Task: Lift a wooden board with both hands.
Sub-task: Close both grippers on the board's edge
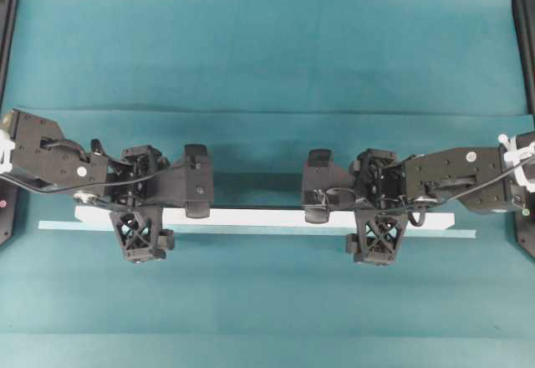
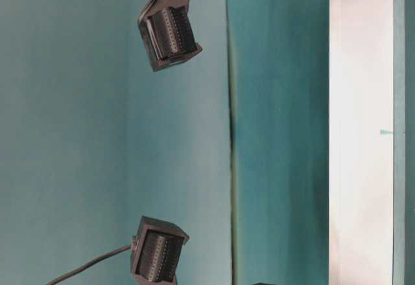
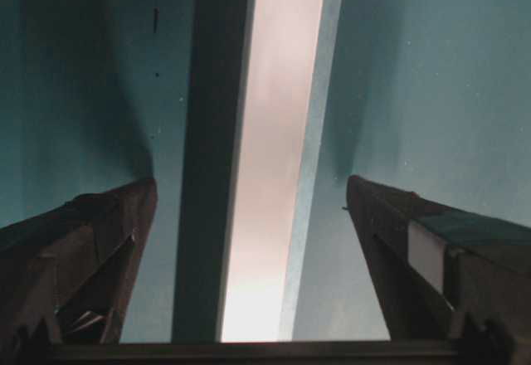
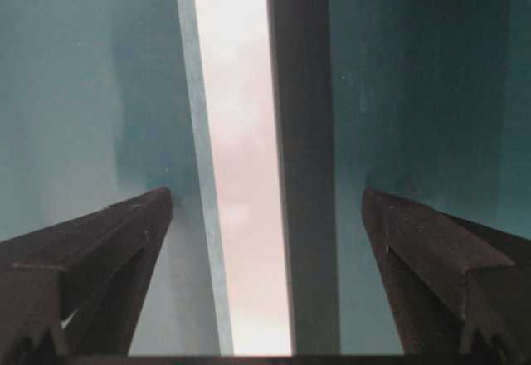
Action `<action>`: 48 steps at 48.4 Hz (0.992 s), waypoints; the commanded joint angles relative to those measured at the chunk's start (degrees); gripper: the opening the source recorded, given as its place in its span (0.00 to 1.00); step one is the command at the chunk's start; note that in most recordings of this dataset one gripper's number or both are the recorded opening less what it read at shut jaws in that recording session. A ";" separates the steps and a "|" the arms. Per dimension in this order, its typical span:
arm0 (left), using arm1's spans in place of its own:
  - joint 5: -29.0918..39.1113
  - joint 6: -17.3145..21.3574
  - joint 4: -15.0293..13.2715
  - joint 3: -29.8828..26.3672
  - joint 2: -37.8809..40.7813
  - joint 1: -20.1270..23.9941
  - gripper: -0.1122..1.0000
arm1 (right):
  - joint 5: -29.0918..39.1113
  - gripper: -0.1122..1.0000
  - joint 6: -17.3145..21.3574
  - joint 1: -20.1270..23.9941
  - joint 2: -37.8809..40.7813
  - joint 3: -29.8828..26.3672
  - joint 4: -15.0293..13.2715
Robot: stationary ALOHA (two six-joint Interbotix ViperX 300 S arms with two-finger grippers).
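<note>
On the table (image 1: 267,42), which has a teal cloth over it, lies the wooden board (image 1: 259,217). It is long, thin and white, and it runs from side to side across the middle. A longer pale teal strip (image 1: 58,227) lies right along its near edge and sticks out past both ends.

Two black arms reach in from the sides. The left gripper (image 1: 149,209) is over the left part of the board. The right gripper (image 1: 381,211) is over the right part. Both point down at it.

Each gripper is spread wide and holds nothing. In the left wrist view, the board (image 3: 274,174) lies flat between the two dark fingers (image 3: 91,249), with teal cloth showing on both sides. The right wrist view shows the same: the board (image 4: 245,174) runs between the fingers (image 4: 431,257), and they do not touch it.

From the table-level view, only the white edge of the board (image 2: 360,136) can be seen.
</note>
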 commanded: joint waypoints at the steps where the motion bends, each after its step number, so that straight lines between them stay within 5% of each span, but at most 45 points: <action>1: -0.35 -0.18 0.09 -0.35 -0.18 -0.18 0.96 | -0.26 0.95 0.44 0.00 0.44 -0.44 -0.09; 10: -0.35 -0.35 0.09 -0.26 -0.26 -0.26 0.86 | 0.35 0.84 1.23 0.00 0.62 -0.79 0.00; 21: -0.44 0.26 0.09 -0.62 -0.26 -0.18 0.31 | 2.46 0.30 1.76 0.09 0.62 -0.97 0.18; 48: 0.53 0.18 0.09 -0.97 -1.49 0.18 0.26 | 4.04 0.30 1.76 0.00 -0.18 -2.11 0.18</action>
